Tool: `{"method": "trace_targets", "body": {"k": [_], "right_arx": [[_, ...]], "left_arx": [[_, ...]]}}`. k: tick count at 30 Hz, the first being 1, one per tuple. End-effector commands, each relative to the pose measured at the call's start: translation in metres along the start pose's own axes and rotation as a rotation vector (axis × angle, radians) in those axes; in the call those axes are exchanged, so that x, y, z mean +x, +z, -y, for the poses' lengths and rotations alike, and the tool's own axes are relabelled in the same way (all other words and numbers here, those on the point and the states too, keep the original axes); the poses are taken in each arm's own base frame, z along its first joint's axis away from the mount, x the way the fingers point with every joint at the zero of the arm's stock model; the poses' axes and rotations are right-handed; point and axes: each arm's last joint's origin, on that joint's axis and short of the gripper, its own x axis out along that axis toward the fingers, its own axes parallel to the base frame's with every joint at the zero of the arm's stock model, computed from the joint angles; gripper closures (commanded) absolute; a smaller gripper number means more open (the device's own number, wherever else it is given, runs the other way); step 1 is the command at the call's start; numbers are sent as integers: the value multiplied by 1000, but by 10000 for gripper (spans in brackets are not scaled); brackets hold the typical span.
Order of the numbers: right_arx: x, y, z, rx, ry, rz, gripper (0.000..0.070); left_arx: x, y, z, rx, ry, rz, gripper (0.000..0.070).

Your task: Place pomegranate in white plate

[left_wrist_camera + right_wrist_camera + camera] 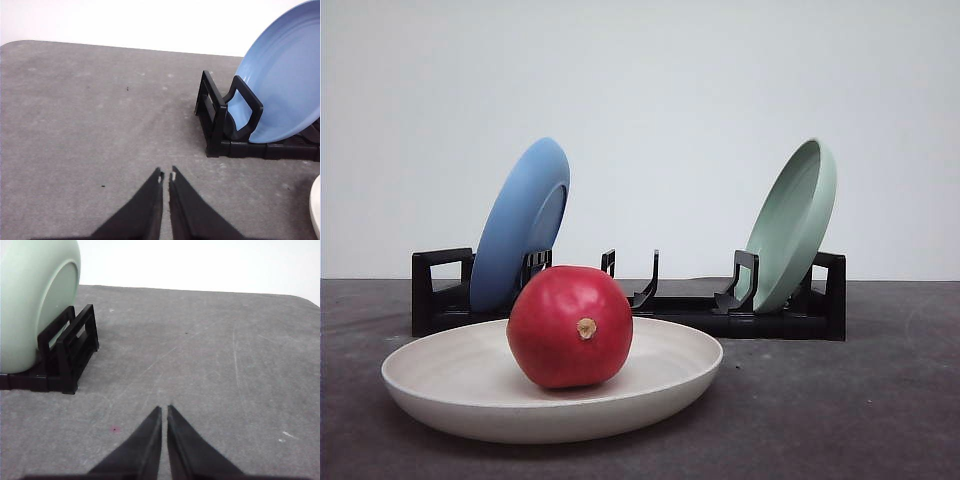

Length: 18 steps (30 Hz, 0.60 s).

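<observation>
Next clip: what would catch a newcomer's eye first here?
The glossy red pomegranate sitting in the white plate at the table's near edge. Behind it, a black rack holds a blue plate on the left and a pale green plate on the right, both tilted.

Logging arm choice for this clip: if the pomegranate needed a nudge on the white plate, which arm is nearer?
Left, probably. The pomegranate already sits in the white plate, whose rim edges into the left wrist view by the shut left gripper. The right gripper faces bare table.
</observation>
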Motion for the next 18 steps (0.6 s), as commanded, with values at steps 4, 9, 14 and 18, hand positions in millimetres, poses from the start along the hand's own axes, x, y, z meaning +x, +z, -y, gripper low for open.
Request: {"method": "trace_targets", "body": {"k": [4,9,14,18], "right_arx": [[0,-1,0,-1,-3,4,685],[0,-1,0,-1,-3,4,685],[0,-1,0,-1,-3,4,685],[0,-1,0,-1,-3,4,685]], "left_arx": [[1,-2,0,5,4,5,700],[1,-2,0,5,4,5,700],[1,-2,0,5,5,5,700],[1,-2,0,5,4,5,700]]}}
